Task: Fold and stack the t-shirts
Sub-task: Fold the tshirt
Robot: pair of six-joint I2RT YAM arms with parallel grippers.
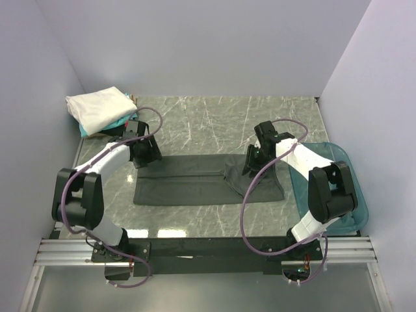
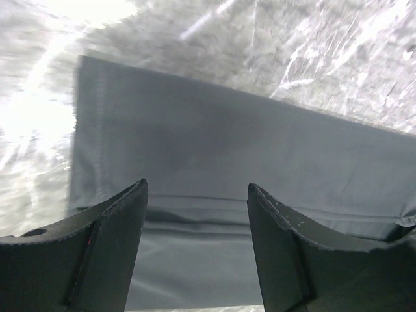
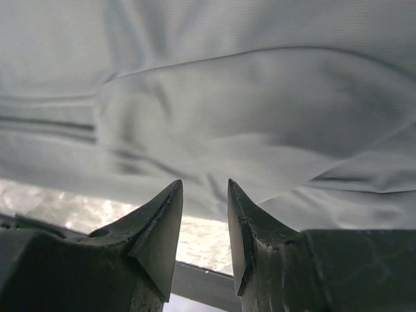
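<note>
Upper left: white shirt (image 1: 97, 107) on teal shirt (image 1: 114, 123). Right edge: tub (image 1: 346, 157). Centre: grey shirt (image 1: 185, 182); left gripper (image 2: 195, 188) wide open, right gripper (image 3: 205, 185) barely open, both empty.

The spread t-shirt (image 1: 188, 185) lies across the middle of the table (image 1: 214, 120), its right end bunched. The stack of folded t-shirts (image 1: 101, 109) sits in the far left corner. The tub (image 1: 359, 207) stands at the right edge. The left gripper (image 1: 148, 158) is over the shirt's far left corner, the right gripper (image 1: 249, 167) over the bunched end.
</note>
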